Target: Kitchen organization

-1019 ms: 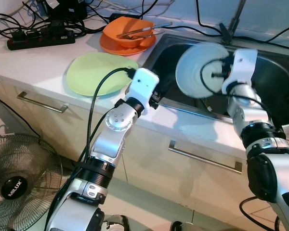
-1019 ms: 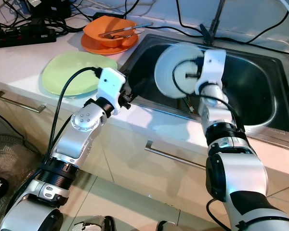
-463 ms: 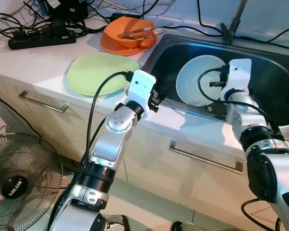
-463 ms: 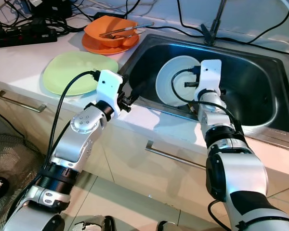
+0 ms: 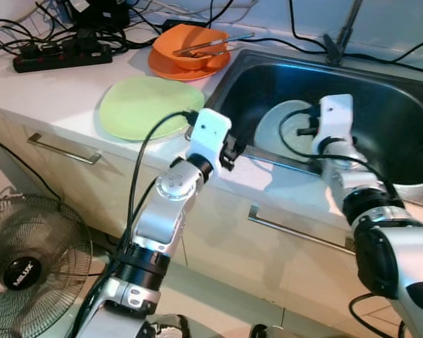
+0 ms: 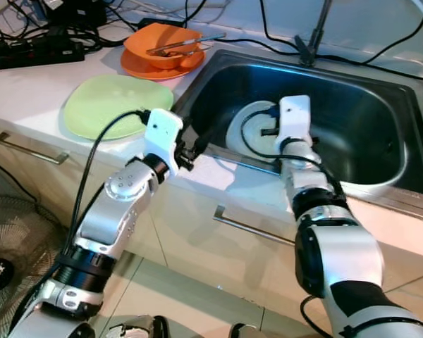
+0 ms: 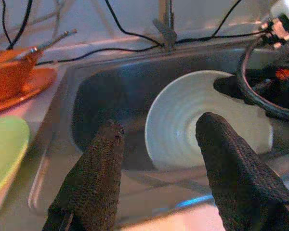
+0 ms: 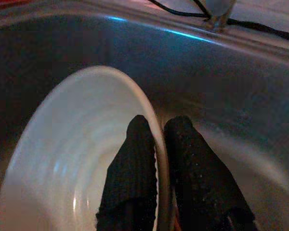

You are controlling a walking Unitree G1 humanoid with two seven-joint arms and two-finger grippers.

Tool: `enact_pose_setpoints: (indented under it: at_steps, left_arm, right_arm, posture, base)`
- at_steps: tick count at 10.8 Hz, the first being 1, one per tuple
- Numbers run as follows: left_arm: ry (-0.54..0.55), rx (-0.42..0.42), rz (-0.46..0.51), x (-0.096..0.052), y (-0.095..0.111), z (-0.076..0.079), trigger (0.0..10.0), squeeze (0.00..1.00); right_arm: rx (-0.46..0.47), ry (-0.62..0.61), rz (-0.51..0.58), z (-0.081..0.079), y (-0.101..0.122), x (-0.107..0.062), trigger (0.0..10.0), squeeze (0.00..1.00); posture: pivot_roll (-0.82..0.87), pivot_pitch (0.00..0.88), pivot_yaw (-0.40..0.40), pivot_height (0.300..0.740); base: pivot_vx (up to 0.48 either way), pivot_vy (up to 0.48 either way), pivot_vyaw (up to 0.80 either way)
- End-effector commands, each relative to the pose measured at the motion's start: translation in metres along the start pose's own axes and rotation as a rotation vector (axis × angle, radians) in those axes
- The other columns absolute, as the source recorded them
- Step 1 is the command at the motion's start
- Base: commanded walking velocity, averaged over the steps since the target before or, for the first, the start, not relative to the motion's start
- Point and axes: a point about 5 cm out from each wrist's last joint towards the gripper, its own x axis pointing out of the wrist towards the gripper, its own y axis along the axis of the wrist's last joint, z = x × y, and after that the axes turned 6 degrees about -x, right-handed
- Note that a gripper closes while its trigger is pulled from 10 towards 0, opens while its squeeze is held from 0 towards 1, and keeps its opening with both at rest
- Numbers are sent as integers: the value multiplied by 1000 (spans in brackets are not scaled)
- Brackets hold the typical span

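The right gripper (image 8: 156,144) is pinching the rim of a white plate (image 5: 280,127), holding it tilted low inside the steel sink (image 6: 366,105). The left gripper (image 7: 156,144) is hovering at the sink's near edge, its fingers spread wide with nothing between them, pointing toward the plate

right arm (image 6: 303,190) reaches onto white plate (image 6: 250,130) in steel sink (image 6: 366,120).

The white plate (image 6: 250,130) and right tool (image 8: 156,159) crowd the sink's (image 6: 381,120) left half; its right half lies open.
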Motion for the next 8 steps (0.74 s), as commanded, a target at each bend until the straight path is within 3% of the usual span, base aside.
enact_pose_setpoints:
  at_steps: [1,3,4,5,6,8]
  left_arm:
    - [-7,5,8,-1,4,2,10000,0]
    - [-15,-1,-5,-2,2,3,10000,0]
    - [-19,0,-11,-2,1,5,10000,0]
    - [-21,-1,-10,-2,2,5,10000,0]
    - [-20,0,-5,-2,2,5,10000,0]
    - [15,9,28,-3,4,1,10000,0]
  right_arm:
    - [-15,5,-3,0,-2,-1,10000,0]
    - [-25,31,-19,-5,-7,-2,10000,0]
    - [-21,37,-21,-6,-8,-2,10000,922]
    - [-23,38,-16,-7,-8,-2,10000,267]
    - [-27,39,1,-7,-5,-2,10000,0]
    - [5,46,97,-8,10,-1,10000,0]
  posture:
    - [124,46,24,740]
    - [125,42,25,740]
    - [123,41,28,740]
    - [122,40,28,740]
    - [122,41,28,740]
    - [108,57,28,740]
  base:
    - [0,0,0]
    - [0,0,0]
    - [0,0,0]
    - [0,0,0]
    - [0,0,0]
    - [0,0,0]
